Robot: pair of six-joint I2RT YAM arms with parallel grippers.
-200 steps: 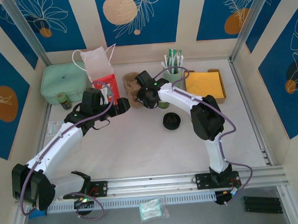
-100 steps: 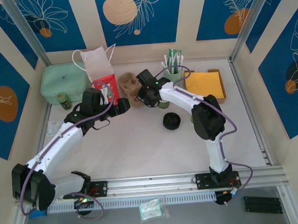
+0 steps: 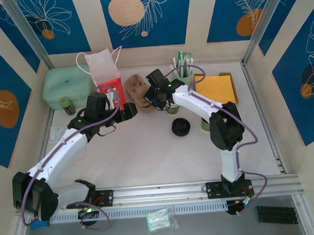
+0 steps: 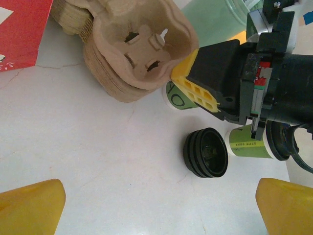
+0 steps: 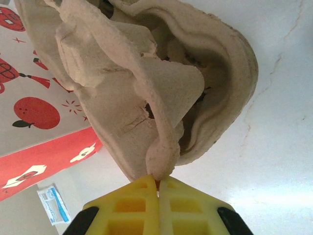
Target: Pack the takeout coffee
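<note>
A brown moulded-pulp cup carrier [image 3: 136, 89] sits beside the red-and-white paper bag [image 3: 108, 80], tilted up on one side. My right gripper [image 3: 147, 98] is shut on its rim. In the right wrist view the yellow fingers [image 5: 137, 205] meet on the carrier's rolled edge [image 5: 161, 161]. My left gripper [image 3: 129, 112] hovers open just left of the carrier, its yellow fingertips [image 4: 32, 208] wide apart over bare table. The lidded takeout coffee is in view. Two green-and-white cups [image 4: 177, 96] [image 4: 249, 143] stand by the right arm, and I can make out a lid on one of them.
A stack of black lids [image 3: 180, 127] lies in front of the right arm. At the back are a pale green box [image 3: 66, 85], a cup of sachets [image 3: 182, 74] and a tray of orange napkins [image 3: 215, 88]. Open table lies nearer the bases.
My right gripper has closed on the carrier's rim, and the carrier has tipped up and shifted slightly towards the bag. The left arm has stayed where it was.
</note>
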